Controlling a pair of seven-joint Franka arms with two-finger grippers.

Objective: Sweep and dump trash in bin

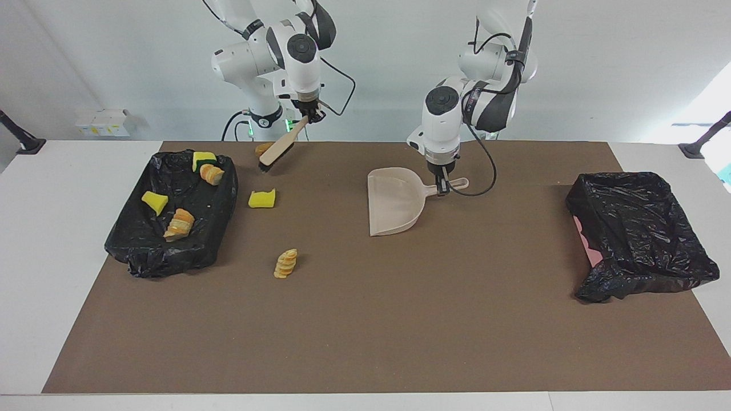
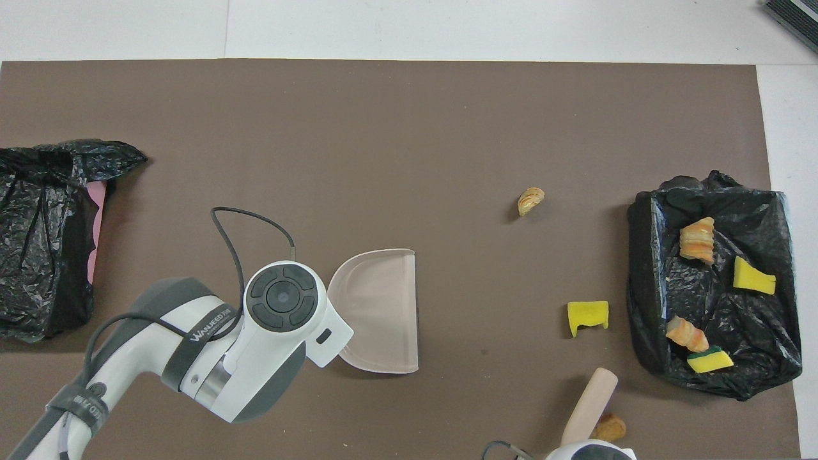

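The only readable marking is the word "WANUEED", followed by smaller characters too small to read, printed in white on a black strap (image 2: 203,328) wrapped around the left arm (image 2: 192,358), at the lower left of the overhead view. No other text, number or sign is legible.
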